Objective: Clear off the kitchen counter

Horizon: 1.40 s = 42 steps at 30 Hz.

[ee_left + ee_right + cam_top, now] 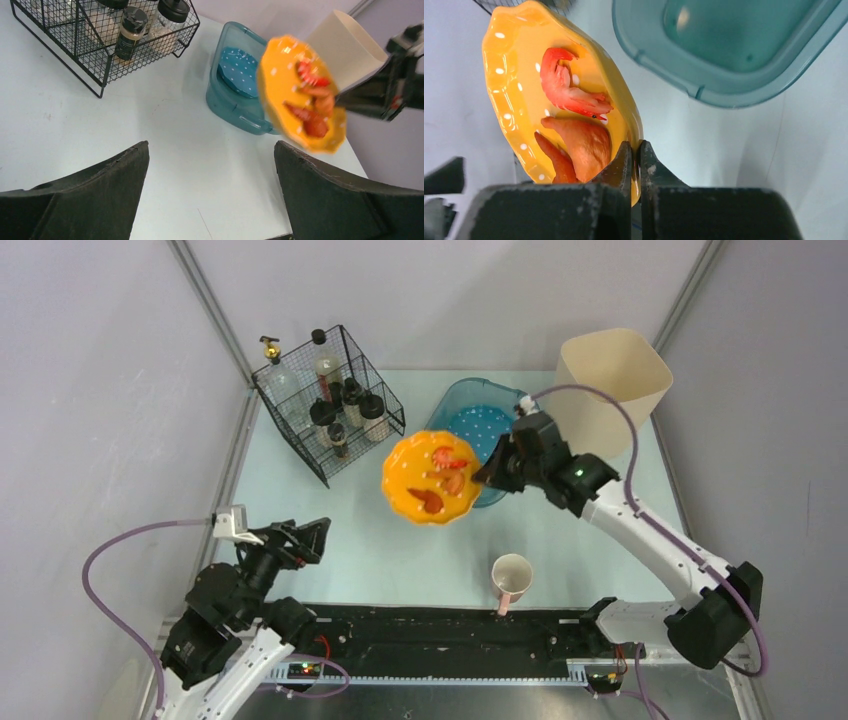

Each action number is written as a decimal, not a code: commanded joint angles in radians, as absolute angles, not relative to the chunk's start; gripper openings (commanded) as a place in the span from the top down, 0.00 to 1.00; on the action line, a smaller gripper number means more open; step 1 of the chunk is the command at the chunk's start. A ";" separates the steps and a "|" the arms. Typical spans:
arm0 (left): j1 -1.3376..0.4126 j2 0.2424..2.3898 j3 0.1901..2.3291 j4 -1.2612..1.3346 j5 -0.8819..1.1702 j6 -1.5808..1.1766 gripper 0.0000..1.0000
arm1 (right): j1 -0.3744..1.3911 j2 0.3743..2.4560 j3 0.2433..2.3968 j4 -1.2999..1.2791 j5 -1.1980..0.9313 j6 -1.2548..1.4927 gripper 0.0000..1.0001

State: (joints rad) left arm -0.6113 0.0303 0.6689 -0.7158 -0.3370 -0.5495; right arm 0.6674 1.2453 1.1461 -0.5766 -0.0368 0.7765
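My right gripper (490, 472) (636, 150) is shut on the rim of an orange scalloped bowl (432, 478) (300, 95) (519, 80). The bowl hangs tilted above the kitchen counter (400, 560), just left of the teal tub (455, 398) (220, 102) (704, 87). Red and orange food pieces (574, 100) lie inside the bowl. A blue dotted plate (482, 426) (237, 70) rests in the tub. My left gripper (305, 535) (211, 147) stands open and empty over the counter's near left part, pointing toward the bowl.
A black wire basket (325, 405) (100, 45) of bottles stands at the back left. A beige bin (610, 380) (345, 45) stands at the back right, to the right of the tub. A white mug stands near the front edge, by the black rail.
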 commanded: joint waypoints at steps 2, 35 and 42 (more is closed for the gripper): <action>-0.617 0.053 0.669 -0.701 -0.342 -0.557 0.02 | 0.558 1.223 1.397 -0.574 -0.089 0.751 1.00; -0.613 0.058 0.670 -0.700 -0.304 -0.548 0.02 | -0.134 1.644 2.218 -0.887 0.076 0.850 1.00; -0.611 0.064 0.670 -0.701 -0.296 -0.547 0.02 | -0.256 1.661 2.193 -0.903 0.151 0.859 1.00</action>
